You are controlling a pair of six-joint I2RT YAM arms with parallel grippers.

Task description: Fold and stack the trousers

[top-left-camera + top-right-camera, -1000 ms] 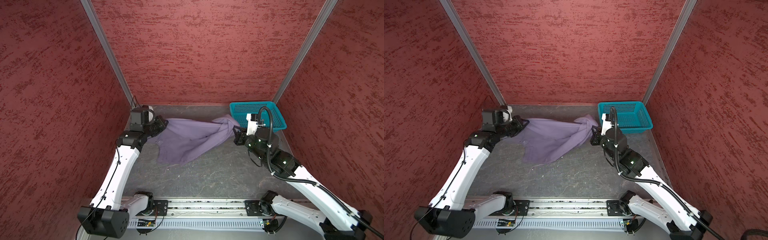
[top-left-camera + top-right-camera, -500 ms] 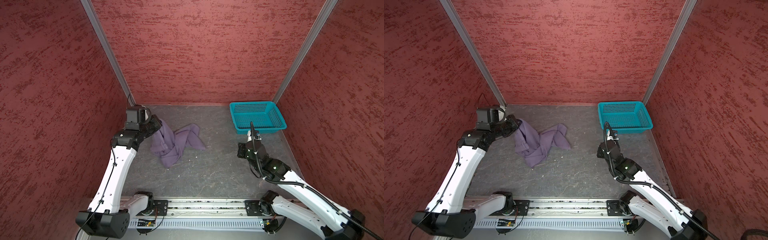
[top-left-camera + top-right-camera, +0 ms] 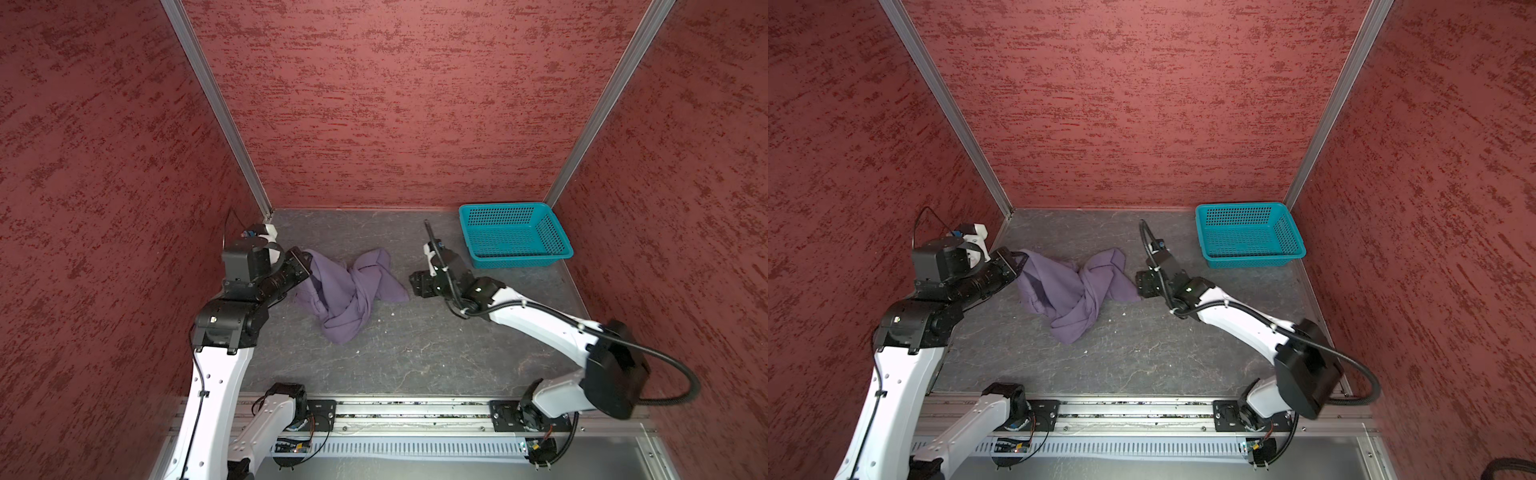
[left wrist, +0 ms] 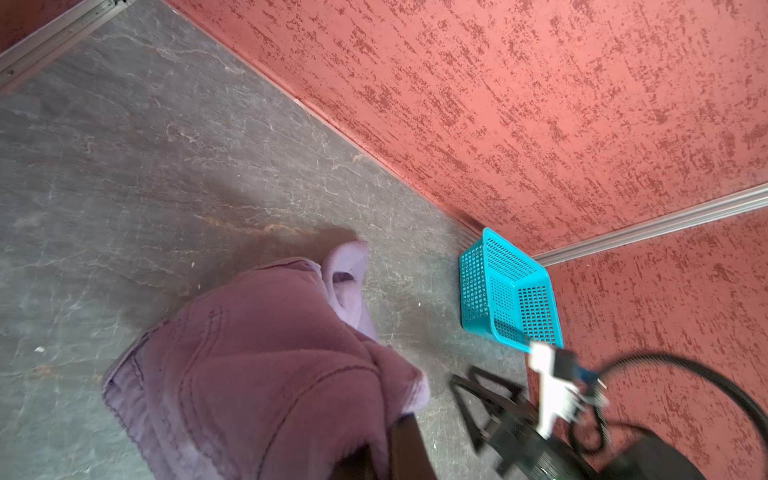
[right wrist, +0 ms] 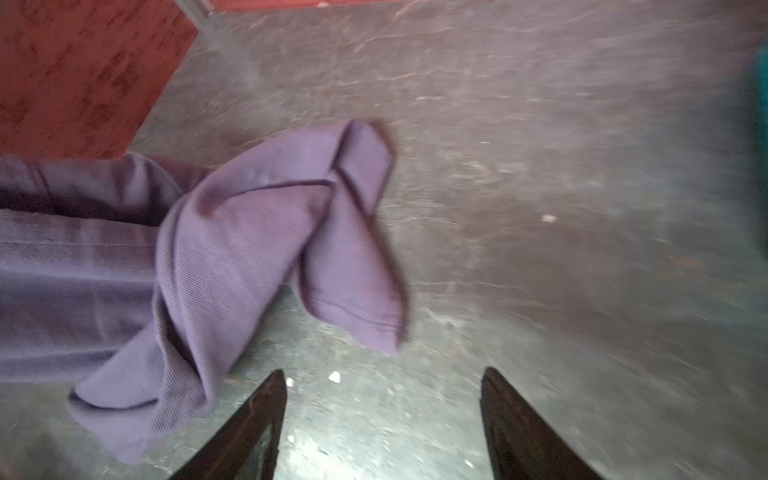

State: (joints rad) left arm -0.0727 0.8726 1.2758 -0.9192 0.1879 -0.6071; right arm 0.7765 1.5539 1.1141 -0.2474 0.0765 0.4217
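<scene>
The trousers [image 3: 349, 291] [image 3: 1075, 291] are lavender-grey cloth, lying in a twisted, crumpled heap on the grey floor left of centre. My left gripper [image 3: 305, 259] [image 3: 1017, 262] is shut on their upper left edge, holding that end high. In the left wrist view the trousers [image 4: 257, 365] drape over the left gripper [image 4: 386, 432] and hide most of its fingers. My right gripper [image 3: 415, 284] [image 3: 1140, 284] hovers just right of the heap's loose leg end. The right wrist view shows the right gripper [image 5: 382, 374] open and empty, with the leg hem of the trousers [image 5: 353, 291] just ahead.
A teal perforated basket [image 3: 523, 261] [image 3: 1250, 259] [image 4: 505, 291] stands empty at the back right corner. Red textured walls close the floor on three sides. The arms' base rail [image 3: 415, 415] runs along the front edge.
A second ago the trousers hung stretched between both grippers. The right gripper opened and let go, and the cloth dropped into a heap by the left gripper. The right gripper then moved left, up to the heap.
</scene>
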